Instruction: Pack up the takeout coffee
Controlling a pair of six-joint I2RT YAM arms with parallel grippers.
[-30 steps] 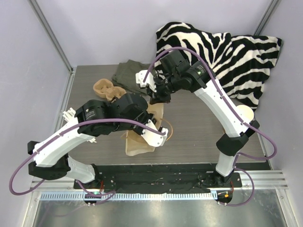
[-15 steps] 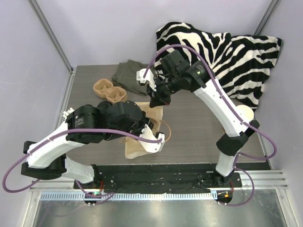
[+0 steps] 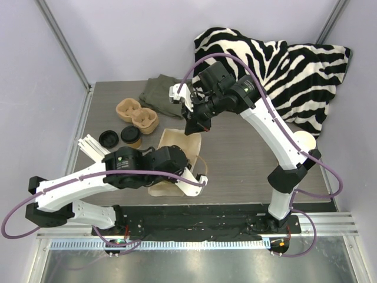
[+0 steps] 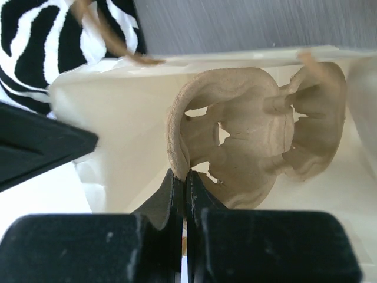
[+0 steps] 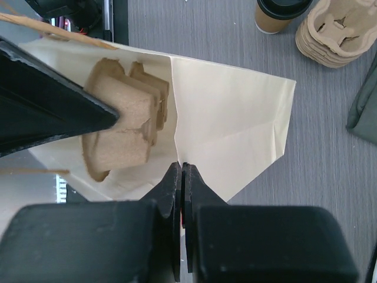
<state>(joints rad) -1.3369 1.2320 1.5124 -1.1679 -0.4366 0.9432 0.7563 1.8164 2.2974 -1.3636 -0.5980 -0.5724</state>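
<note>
The takeout coffee (image 3: 131, 135), a small brown cup with a black lid, stands on the table left of the cream paper bag (image 3: 177, 143); the right wrist view shows the cup (image 5: 279, 13) beyond the bag (image 5: 235, 112). My right gripper (image 5: 181, 167) is shut on the bag's rim and holds the mouth open (image 3: 193, 125). My left gripper (image 4: 181, 174) is shut on the edge of a pulp cup carrier (image 4: 247, 135), which sits inside the bag (image 4: 118, 118). That carrier (image 5: 121, 127) also shows in the right wrist view. From above, the left arm covers its own gripper.
A loose black lid (image 3: 108, 138) lies left of the cup. A stack of pulp carriers (image 3: 137, 115) sits behind them. A green cloth (image 3: 159, 91) and a zebra-striped cloth (image 3: 277, 65) lie at the back. White sticks (image 3: 89, 145) rest near the left edge.
My left arm has swung toward the near edge and carried the carrier deeper into the bag, uncovering the cup and loose lid. The right gripper has kept its hold on the bag's rim.
</note>
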